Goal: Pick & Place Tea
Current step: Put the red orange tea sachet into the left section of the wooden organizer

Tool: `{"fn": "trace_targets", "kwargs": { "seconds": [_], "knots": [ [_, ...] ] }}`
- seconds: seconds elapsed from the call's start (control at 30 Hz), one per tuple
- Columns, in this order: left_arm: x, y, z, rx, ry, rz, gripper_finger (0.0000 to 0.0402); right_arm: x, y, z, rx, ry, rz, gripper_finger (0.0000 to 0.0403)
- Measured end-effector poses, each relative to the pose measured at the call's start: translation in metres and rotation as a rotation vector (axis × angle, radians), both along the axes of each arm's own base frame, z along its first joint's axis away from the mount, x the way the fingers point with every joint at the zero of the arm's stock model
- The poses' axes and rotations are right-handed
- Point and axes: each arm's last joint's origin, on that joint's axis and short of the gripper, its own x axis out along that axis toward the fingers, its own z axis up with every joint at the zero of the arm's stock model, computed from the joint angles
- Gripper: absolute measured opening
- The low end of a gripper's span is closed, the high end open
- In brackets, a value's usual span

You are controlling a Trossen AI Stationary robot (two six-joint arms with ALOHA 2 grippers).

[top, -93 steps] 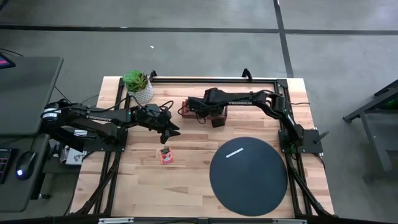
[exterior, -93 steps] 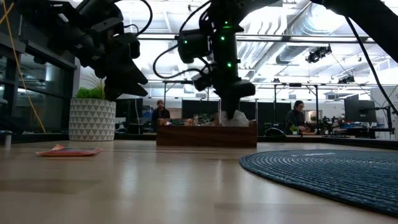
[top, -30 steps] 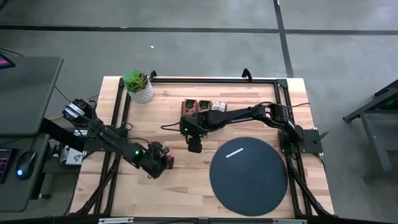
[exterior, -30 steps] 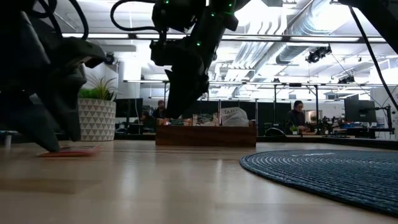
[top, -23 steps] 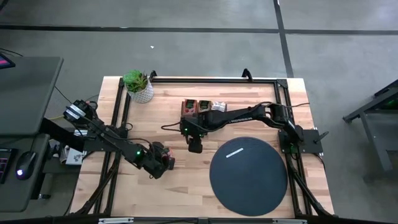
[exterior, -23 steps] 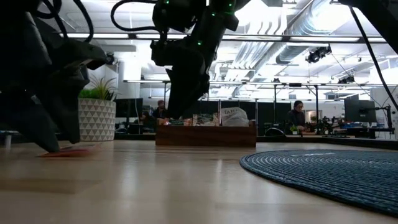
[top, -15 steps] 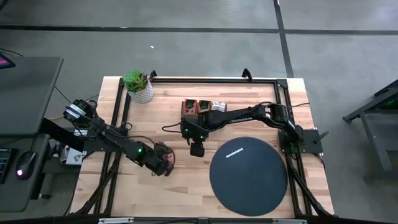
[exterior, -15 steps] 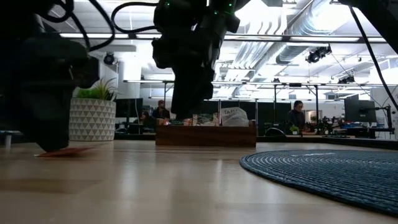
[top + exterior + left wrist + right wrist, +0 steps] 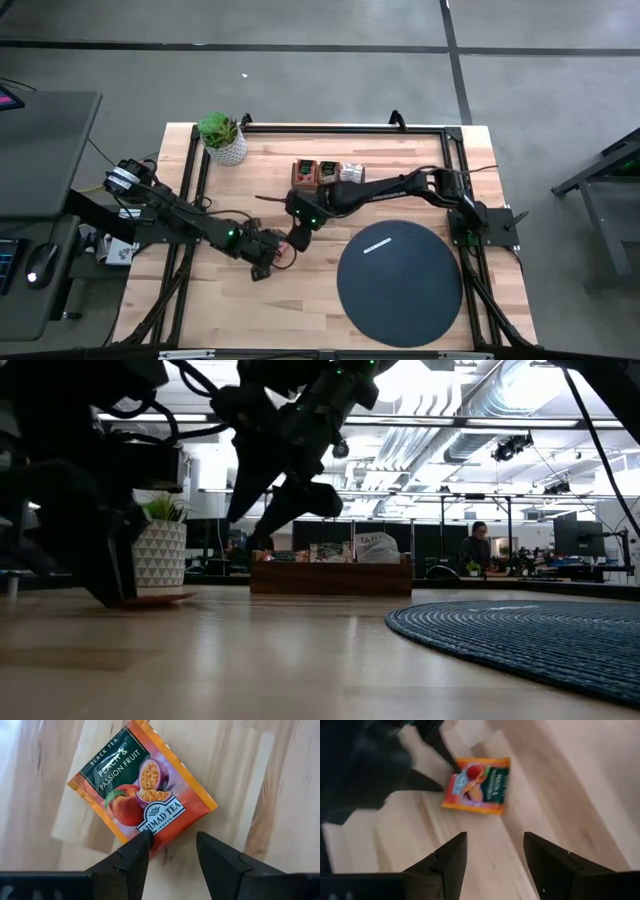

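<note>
One orange tea sachet (image 9: 142,795) lies flat on the wooden table (image 9: 230,300), left of the table's middle; it also shows as the sachet (image 9: 284,256) in the high view and the sachet (image 9: 477,785) in the right wrist view. My left gripper (image 9: 172,840) is down at the table on the sachet's left, open. My right gripper (image 9: 297,242) hovers open just above and behind the sachet, tipped toward it, nothing between its fingers. More tea sachets stand in the wooden tray (image 9: 325,172) farther back. My left gripper meets the sachet only with the tip of one finger (image 9: 142,842), at the sachet's edge nearest the gripper (image 9: 156,834). The other finger stands on bare wood beside it. The fingers slant down from the table's left. The sachet lies flat on the table.
A large black woven disc (image 9: 400,283) lies at the near right with a thin white strip (image 9: 378,246) on it. A potted plant (image 9: 222,136) stands at the far left corner. Bare wood shows near the front left.
My left gripper has gone toward the table's near edge, and the sachet has slid a little to the right along the wood ahead of its finger. My right gripper has come toward the table's left, over the sachet, and has tipped from pointing down to slanting.
</note>
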Motion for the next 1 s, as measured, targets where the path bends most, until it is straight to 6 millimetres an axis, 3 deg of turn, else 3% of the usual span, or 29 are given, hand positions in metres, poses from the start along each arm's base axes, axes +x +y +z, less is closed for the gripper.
{"fn": "trace_targets", "kwargs": {
  "seconds": [0.17,0.33,0.7,1.0],
  "knots": [
    [0.0,0.0,0.0,0.07,0.003,-0.122,0.0166,0.001,0.001,-0.006,0.003,0.023,-0.079,0.019],
    [0.0,0.0,0.0,0.091,0.006,-0.173,0.0166,0.007,0.001,-0.028,0.071,0.063,-0.097,0.019],
    [0.001,0.0,0.0,0.106,0.0,-0.185,0.0166,0.019,-0.022,-0.05,0.179,0.038,-0.166,0.019],
    [0.001,0.0,0.0,0.107,-0.006,-0.18,0.0166,0.025,-0.026,-0.069,0.279,0.047,-0.161,0.019]
  ]
}}
